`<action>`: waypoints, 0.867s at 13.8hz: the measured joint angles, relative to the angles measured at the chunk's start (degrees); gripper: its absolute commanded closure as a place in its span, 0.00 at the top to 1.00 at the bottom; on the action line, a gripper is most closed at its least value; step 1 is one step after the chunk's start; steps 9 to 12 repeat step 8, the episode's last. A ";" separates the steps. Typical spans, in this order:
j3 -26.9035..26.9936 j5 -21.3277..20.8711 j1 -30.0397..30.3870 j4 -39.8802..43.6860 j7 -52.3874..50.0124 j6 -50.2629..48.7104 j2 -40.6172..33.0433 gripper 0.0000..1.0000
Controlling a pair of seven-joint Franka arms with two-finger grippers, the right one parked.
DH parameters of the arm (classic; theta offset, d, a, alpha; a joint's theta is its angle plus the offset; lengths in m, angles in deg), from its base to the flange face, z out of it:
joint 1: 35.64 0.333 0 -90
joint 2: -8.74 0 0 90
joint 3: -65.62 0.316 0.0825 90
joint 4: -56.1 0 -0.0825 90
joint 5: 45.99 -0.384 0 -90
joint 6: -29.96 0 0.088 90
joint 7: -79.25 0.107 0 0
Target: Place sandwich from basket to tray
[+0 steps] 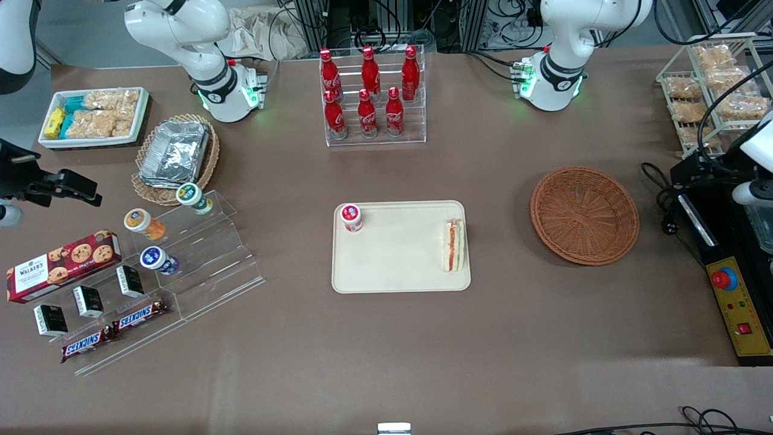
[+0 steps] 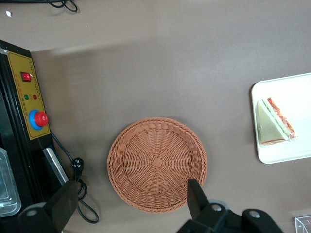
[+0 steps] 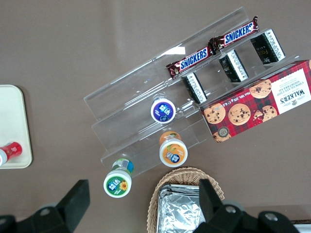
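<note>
The sandwich (image 1: 453, 244) (image 2: 274, 124) lies on the cream tray (image 1: 398, 260) (image 2: 286, 92), at the tray's edge nearest the basket, filling stripe showing. The reddish-brown woven basket (image 1: 584, 215) (image 2: 157, 164) sits on the table beside the tray, toward the working arm's end, with nothing in it. My gripper (image 2: 129, 199) (image 1: 703, 172) hangs high above the table near the basket's rim, open, with nothing between its fingers (image 2: 194, 194).
A small red-capped jar (image 1: 351, 217) stands on the tray's corner away from the sandwich. A black-and-yellow control box (image 1: 734, 302) (image 2: 29, 104) with a cable (image 2: 77, 167) lies beside the basket. A rack of red bottles (image 1: 371, 93) stands farther from the front camera than the tray.
</note>
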 measured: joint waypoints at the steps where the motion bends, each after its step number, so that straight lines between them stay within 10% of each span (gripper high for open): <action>1: 0.03 0.00 0.01 0.16 0.00 0.11 0.16 1.00; 12: 0.54 0.00 0.34 1.32 0.00 1.49 2.32 1.00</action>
